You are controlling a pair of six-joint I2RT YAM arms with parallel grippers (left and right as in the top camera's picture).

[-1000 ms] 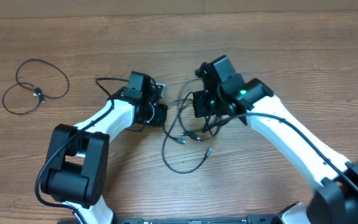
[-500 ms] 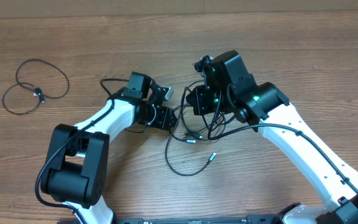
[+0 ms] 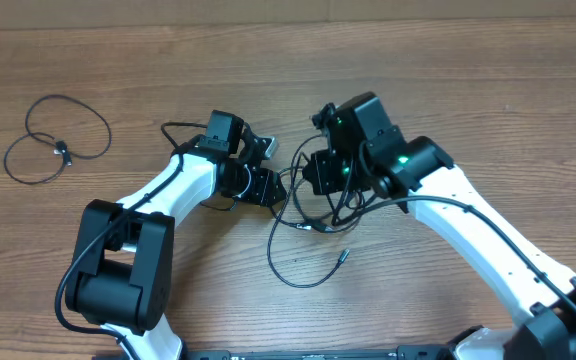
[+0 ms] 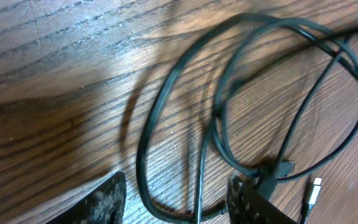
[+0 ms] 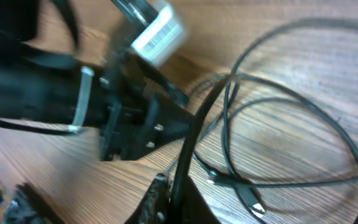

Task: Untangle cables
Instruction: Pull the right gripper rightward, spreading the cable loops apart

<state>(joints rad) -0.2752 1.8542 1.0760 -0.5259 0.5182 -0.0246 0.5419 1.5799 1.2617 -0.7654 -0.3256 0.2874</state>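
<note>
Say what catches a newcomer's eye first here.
The tangled thin black cables sprawl at the centre of the overhead view. The right pincer is shut on one strand, while the left pincer stands open over another. A separate looped black cable lies alone at the far left.

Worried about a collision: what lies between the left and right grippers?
Overhead view: only thin strands of the cables cross the gap between left gripper and right gripper.

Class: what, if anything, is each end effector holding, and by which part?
The right end effector is shut on one strand of the cables, along the plain cord, not a plug. The left end effector is open, holding nothing.
</note>
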